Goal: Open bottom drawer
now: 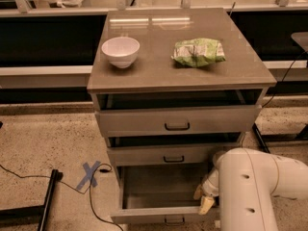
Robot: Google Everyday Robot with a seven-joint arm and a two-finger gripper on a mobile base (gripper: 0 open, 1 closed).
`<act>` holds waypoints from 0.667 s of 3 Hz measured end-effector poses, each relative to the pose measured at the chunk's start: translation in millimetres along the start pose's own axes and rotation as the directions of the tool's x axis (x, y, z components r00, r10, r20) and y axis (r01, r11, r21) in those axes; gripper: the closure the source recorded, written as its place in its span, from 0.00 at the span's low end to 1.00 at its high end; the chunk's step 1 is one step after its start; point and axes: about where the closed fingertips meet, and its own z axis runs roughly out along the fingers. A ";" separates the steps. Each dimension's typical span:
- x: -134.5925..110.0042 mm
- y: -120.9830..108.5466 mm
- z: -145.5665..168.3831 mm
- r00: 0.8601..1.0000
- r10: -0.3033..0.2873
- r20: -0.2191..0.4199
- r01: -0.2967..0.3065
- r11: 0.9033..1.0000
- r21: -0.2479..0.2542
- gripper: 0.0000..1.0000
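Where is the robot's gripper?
The gripper is low on the right of the camera view, at the right edge of the pulled-out bottom drawer, just below the middle drawer's front.

No readable text, brand or number anywhere. Green bag (pixel 198 52) on cabinet (pixel 144 76) top: print illegible. Only sign: blue tape X (pixel 89 173) on floor, left of cabinet. Gripper (pixel 203 198) low at cabinet's right, over pulled-out bottom drawer (pixel 159 189).

One high camera faces the cabinet (pixel 159 69) front, hand (pixel 202 199) lower right
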 end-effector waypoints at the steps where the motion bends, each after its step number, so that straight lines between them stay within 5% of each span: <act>1: -1.7 -6.8 -1.0 0.999 -0.008 -0.044 0.009 0.999 0.040 0.23; 2: -3.4 -10.4 -10.6 0.996 0.000 -0.091 0.007 0.997 0.075 0.54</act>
